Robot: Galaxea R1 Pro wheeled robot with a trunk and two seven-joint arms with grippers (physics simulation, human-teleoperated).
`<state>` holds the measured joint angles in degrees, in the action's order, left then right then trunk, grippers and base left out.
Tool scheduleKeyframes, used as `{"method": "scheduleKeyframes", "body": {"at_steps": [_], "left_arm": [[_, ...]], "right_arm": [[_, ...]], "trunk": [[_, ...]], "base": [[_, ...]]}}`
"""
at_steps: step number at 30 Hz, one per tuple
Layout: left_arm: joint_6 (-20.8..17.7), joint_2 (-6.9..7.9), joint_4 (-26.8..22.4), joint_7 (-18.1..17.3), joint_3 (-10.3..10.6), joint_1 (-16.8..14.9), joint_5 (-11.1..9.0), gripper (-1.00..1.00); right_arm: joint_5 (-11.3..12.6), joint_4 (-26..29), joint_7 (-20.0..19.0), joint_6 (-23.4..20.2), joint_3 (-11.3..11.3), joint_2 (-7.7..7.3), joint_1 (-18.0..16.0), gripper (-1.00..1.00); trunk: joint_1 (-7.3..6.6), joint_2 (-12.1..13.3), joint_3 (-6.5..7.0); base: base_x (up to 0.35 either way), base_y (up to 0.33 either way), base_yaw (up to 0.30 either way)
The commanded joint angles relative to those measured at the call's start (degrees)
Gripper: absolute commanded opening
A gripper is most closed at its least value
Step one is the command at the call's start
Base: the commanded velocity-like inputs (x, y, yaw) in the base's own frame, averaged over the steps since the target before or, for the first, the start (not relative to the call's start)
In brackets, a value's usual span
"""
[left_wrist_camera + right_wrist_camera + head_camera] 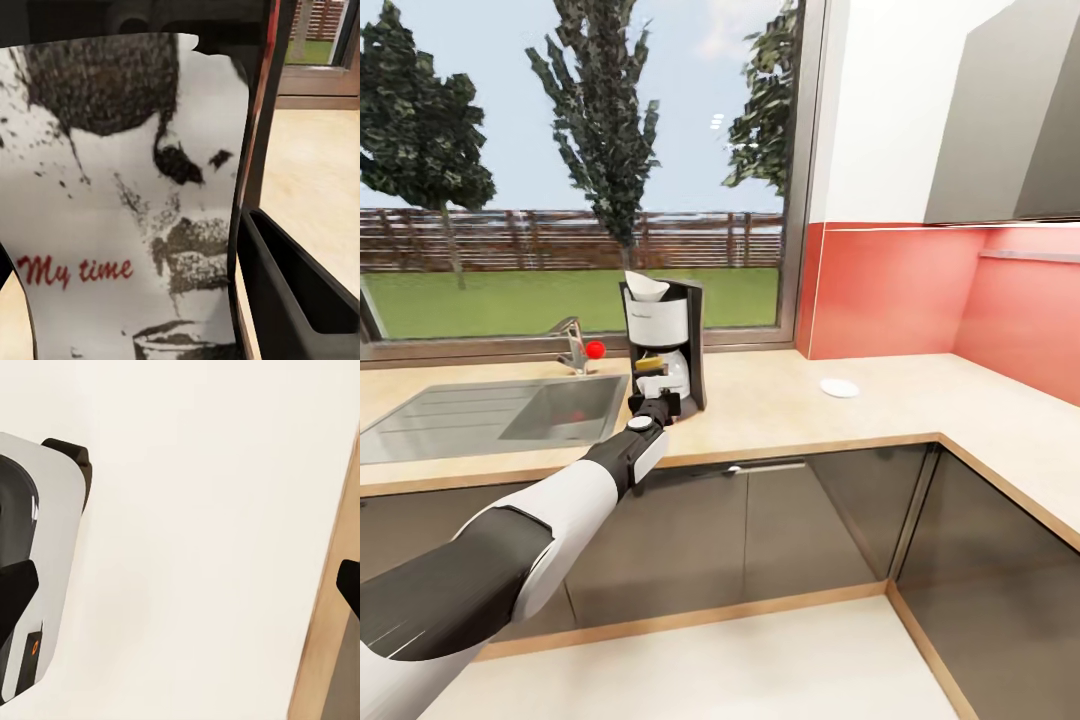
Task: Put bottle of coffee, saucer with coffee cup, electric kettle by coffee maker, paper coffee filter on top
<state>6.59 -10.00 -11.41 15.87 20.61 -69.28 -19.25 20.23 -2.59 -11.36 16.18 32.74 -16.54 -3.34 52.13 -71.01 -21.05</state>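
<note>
The black and white coffee maker (682, 330) stands on the countertop (780, 410) by the window, with a white paper coffee filter (645, 288) on its top. My left gripper (656, 398) reaches in low at the machine's front and is shut on the bottle of coffee (127, 225), a white container printed "My time"; its yellow end (650, 365) sits just above the fingers. One dark finger (300, 292) lies along the bottle's side. A small white saucer (839, 388) lies on the counter to the right. My right gripper (184, 585) is open over pale floor.
A steel sink (480, 415) with a faucet (572, 345) and a red knob (595, 349) lies left of the coffee maker. The counter turns a corner at the right under a red backsplash (900, 290) and grey wall cabinets (1010, 120). Dark base cabinets (800, 520) line the front.
</note>
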Motion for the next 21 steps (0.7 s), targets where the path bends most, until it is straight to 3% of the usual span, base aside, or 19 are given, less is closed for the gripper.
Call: {"method": "scheduleKeyframes", "body": {"at_steps": [1, 21], "left_arm": [[0.4, 0.00, 0.1, 0.3, 0.5, 0.0, -0.4, -1.00], [2.5, 0.00, 0.1, 0.3, 0.5, 0.7, -0.4, -1.00]], "right_arm": [[0.6, -0.2, -0.4, 0.3, 0.3, 0.02, -0.1, 1.00], [0.6, -0.2, -0.4, 0.4, 0.4, 0.03, -0.1, 1.00]], "trunk": [[0.01, 0.0, -0.07], [0.01, 0.0, -0.38]], "base": [[0.116, 0.000, 0.000], [0.025, 0.000, 0.000]]}}
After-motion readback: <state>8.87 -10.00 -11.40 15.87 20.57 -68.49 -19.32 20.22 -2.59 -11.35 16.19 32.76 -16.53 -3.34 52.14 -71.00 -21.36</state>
